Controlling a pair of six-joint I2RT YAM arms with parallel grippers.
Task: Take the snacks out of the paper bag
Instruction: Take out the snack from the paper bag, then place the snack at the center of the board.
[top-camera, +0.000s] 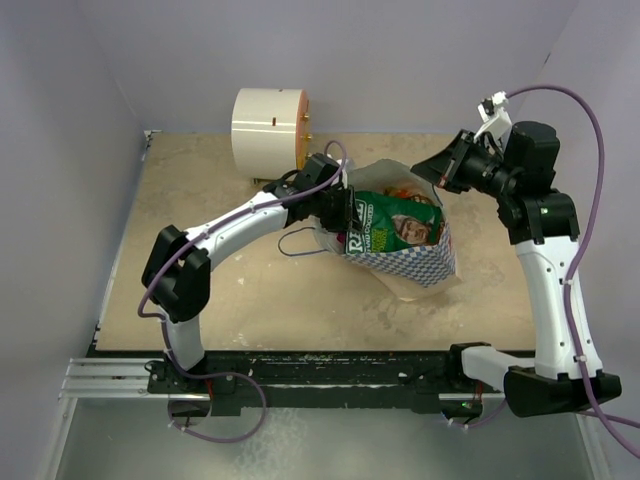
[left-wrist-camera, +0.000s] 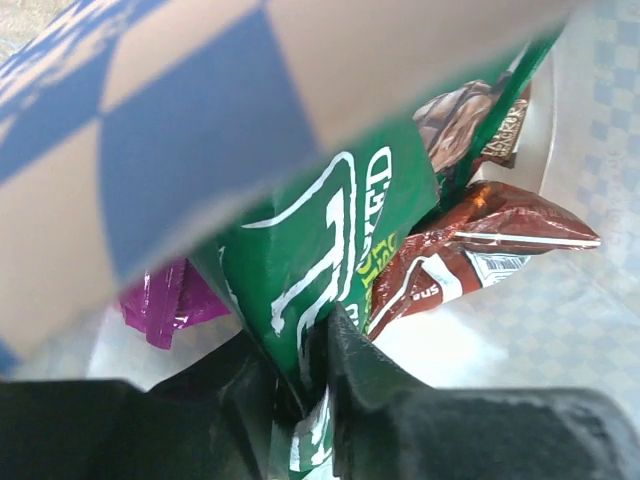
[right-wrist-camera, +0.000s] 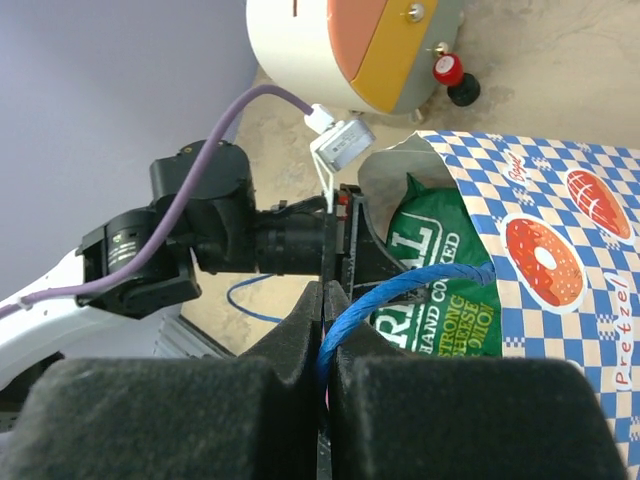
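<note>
The paper bag (top-camera: 425, 268), blue-and-white checkered with orange round marks, lies on its side with its mouth toward the left arm. A green snack packet (top-camera: 395, 225) sticks out of the mouth. My left gripper (top-camera: 345, 210) is shut on that green packet (left-wrist-camera: 320, 240), with its edge pinched between the fingers (left-wrist-camera: 365, 370). Deeper inside lie a red-brown packet (left-wrist-camera: 480, 250), a purple packet (left-wrist-camera: 165, 305) and a dark brown packet (left-wrist-camera: 465, 115). My right gripper (right-wrist-camera: 328, 300) is shut on the bag's blue cord handle (right-wrist-camera: 400, 290), holding the upper rim (right-wrist-camera: 430, 150) up.
A white cylindrical drum (top-camera: 268, 130) with an orange face stands at the back, just behind the left arm's wrist. The bag's second blue handle (top-camera: 300, 243) lies loose on the tan tabletop (top-camera: 300, 290). Grey walls close in the left and right sides.
</note>
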